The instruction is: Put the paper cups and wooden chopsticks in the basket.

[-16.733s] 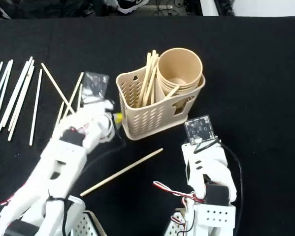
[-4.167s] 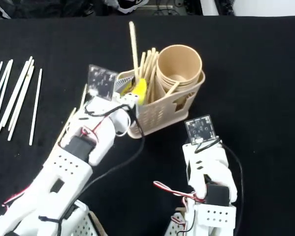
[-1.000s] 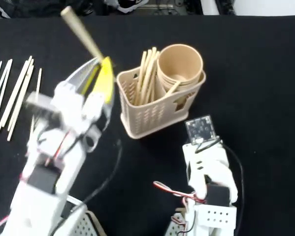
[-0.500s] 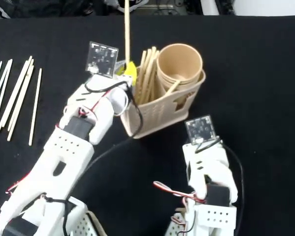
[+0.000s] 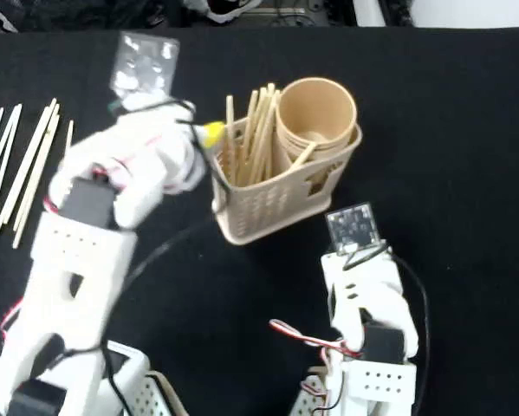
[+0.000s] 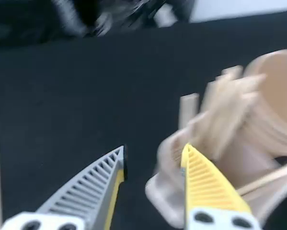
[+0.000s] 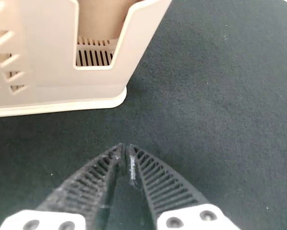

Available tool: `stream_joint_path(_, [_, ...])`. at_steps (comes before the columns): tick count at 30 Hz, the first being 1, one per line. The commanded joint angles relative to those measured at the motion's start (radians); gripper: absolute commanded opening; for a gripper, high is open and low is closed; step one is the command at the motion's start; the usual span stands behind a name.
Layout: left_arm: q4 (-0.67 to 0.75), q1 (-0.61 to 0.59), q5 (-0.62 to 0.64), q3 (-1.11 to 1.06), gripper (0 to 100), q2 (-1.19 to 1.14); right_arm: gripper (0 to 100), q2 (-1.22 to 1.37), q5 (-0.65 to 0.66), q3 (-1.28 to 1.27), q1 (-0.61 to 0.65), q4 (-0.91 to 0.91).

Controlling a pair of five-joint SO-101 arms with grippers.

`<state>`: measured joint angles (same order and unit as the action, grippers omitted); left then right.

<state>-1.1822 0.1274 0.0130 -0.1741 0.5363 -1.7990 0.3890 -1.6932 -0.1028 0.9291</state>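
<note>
The beige slotted basket stands mid-table with a stack of paper cups and several wooden chopsticks upright inside. One chopstick leans at the basket's left end. My left gripper is just left of the basket rim. In the left wrist view it stands open and empty, with the basket, cups and chopsticks beyond it. My right gripper is shut, empty, low over the cloth in front of the basket.
Several loose chopsticks lie on the black cloth at the far left. The right arm sits in front of the basket's right end. Open cloth stretches to the right of the basket.
The left gripper held a chopstick upright over the basket, then opened. The chopstick now stands in the basket's left end, and the left arm has risen.
</note>
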Motion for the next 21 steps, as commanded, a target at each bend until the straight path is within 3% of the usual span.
stream_joint_path(1, [-0.196,-0.18,-0.117,0.173,20,-0.091,1.5,-0.067,0.006,0.008,-0.011,0.0])
stream_joint_path(6, [-0.307,-0.346,-0.381,0.203,20,-0.292,1.5,-0.067,0.006,0.008,-0.011,0.0])
stream_joint_path(11, [-0.319,-0.36,-0.624,0.17,16,-0.545,1.5,-0.067,0.006,0.008,-0.011,0.0])
stream_joint_path(21, [-0.249,-0.378,-0.663,0.369,10,-1.025,1.4,-0.067,0.006,0.008,-0.012,0.002])
